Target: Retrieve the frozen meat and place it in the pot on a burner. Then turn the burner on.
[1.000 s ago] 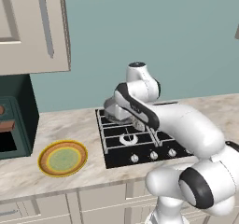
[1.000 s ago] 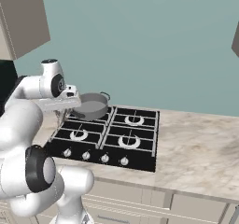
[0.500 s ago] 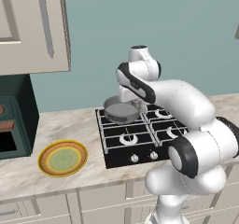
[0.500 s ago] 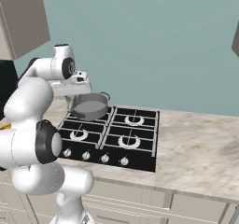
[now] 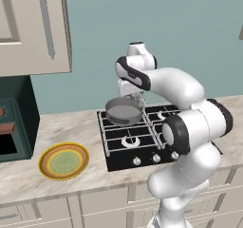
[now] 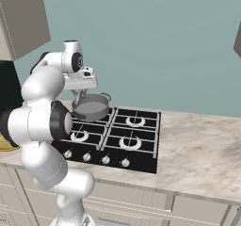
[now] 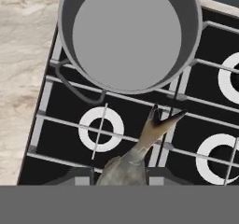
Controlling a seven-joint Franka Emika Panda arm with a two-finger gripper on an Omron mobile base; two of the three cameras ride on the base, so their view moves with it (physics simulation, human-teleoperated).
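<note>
The frozen meat (image 7: pixel 140 146), a pale grey-brown lump with a forked tail end, sticks out from between the fingers of my gripper (image 7: pixel 122 174), which is shut on it. It hangs over the grating between the burners, just short of the pot's rim. The pot (image 7: pixel 128 36) is a round grey metal one, empty, standing on the back left burner (image 5: pixel 124 113) (image 6: pixel 92 108). My gripper (image 5: pixel 138 99) (image 6: pixel 84 94) is held above the pot's edge. The front left burner (image 7: pixel 101 129) shows its white ring below the pot.
The black cooktop (image 5: pixel 114 156) has silver knobs (image 5: pixel 155 158) along its front edge. A yellow-rimmed green plate (image 5: pixel 63 160) lies on the marble counter to the left. A dark appliance (image 5: pixel 14 122) stands at the far left, under the wall cabinet (image 5: pixel 33 27).
The arm has straightened upward and swung the hand up from low over the cooktop to the pot's rim, with the meat in it. The pot has not moved.
</note>
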